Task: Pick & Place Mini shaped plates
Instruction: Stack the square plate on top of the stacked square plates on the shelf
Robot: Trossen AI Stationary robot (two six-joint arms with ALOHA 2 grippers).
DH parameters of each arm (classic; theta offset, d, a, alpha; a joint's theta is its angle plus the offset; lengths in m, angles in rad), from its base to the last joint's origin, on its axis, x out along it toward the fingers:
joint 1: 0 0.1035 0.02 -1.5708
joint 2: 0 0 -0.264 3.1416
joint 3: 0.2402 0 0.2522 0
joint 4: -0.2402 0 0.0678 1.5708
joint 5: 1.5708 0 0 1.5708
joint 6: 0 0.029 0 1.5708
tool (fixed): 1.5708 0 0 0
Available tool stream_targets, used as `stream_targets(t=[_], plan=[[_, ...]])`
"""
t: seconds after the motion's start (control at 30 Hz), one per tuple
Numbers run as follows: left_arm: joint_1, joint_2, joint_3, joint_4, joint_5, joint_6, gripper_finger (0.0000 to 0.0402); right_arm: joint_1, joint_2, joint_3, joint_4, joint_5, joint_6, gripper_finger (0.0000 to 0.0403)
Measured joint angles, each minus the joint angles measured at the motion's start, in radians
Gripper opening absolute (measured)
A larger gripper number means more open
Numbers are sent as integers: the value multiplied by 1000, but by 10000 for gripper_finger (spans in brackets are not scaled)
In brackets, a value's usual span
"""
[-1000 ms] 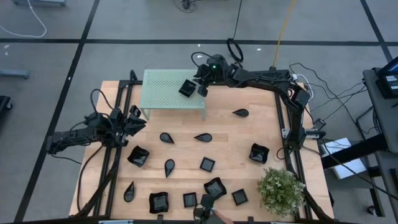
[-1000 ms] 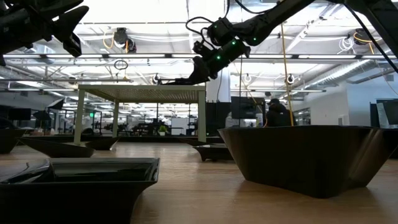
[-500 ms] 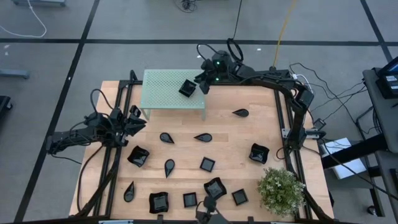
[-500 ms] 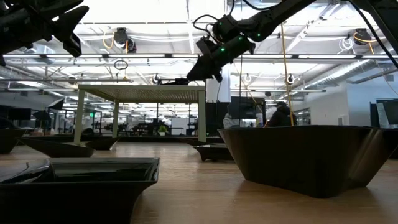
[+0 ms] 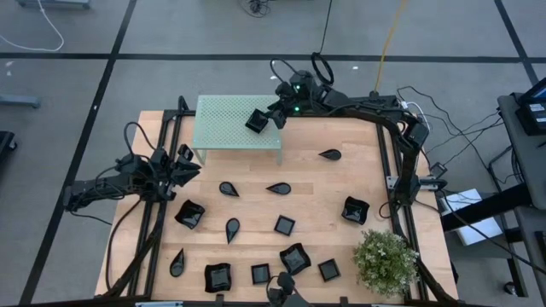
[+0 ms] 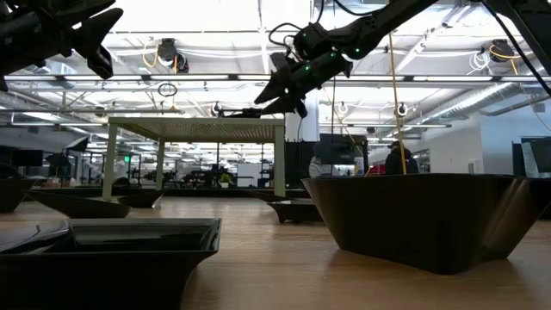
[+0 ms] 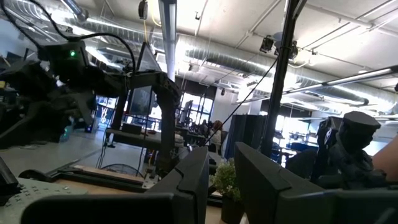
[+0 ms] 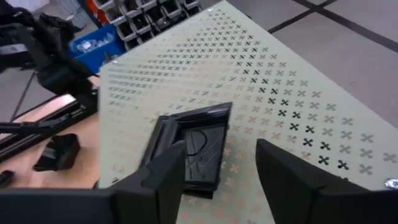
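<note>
A square black mini plate [image 5: 258,120] [image 8: 194,148] lies flat on the green perforated platform [image 5: 230,135] at the table's far side. My right gripper [image 5: 277,117] [image 8: 221,163] hangs open just beside and above it, one finger on each side of the plate's near edge. More black mini plates lie scattered on the wooden table: teardrop ones [image 5: 330,154] [image 5: 279,188], small square ones [image 5: 284,225], and larger wavy-rimmed ones [image 5: 355,210] [image 5: 189,214]. My left gripper [image 5: 189,162] [image 7: 222,180] waits at the table's left edge, raised, with a narrow gap between its fingers.
A potted green plant [image 5: 386,260] stands at the table's near right corner. The platform rests on thin legs [image 6: 279,164], with room beneath it. Black frame rails [image 5: 394,170] run along both table sides. Bare wood lies between the platform and the scattered plates.
My right gripper has rolled about its own axis over the platform and opened, letting go of the square plate. The plate stays where it was, flat on the platform. The left arm has kept still.
</note>
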Motion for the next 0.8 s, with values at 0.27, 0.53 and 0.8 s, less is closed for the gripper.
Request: stream_targets(t=[0.27, 0.53, 0.8], plan=[[0, 0, 0, 0, 0, 0, 81, 4, 7, 0, -4, 32, -2, 166], [0, 0, 0, 0, 0, 0, 81, 6, 8, 0, -33, 31, 26, 140], [0, 0, 0, 0, 0, 0, 81, 6, 8, 0, -32, 28, 41, 131]])
